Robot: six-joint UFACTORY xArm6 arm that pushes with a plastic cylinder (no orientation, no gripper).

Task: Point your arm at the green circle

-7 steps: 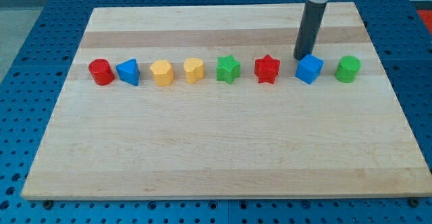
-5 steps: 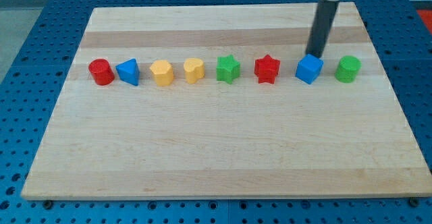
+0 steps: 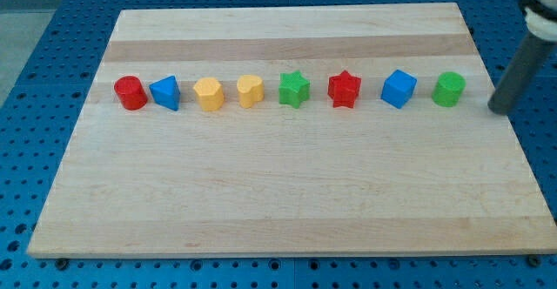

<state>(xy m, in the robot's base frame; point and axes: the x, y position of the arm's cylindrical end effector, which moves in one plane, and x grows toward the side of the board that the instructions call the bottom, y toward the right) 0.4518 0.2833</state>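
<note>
We see a pale wooden board [image 3: 287, 193] on a blue perforated table [image 3: 52, 28]. Eight small plastic blocks sit in one row across the board, unevenly spaced: from the view's left a red cylinder [image 3: 130, 92], blue triangular block [image 3: 165, 92], yellow hexagonal block [image 3: 208, 94], yellow heart block [image 3: 250, 90], green star [image 3: 294, 89], red star [image 3: 345, 89], blue cube-like block [image 3: 399, 89]. Nothing lies between our rod and the target. The green circle block [image 3: 449, 90], a short upright green cylinder, ends the row at the view's right, near the board's right edge. Our dark rod [image 3: 515, 73] leans in from the upper right; my tip [image 3: 497, 110] sits near the green circle, on its right, slightly lower, not touching. It's a bare rod, holding nothing.
</note>
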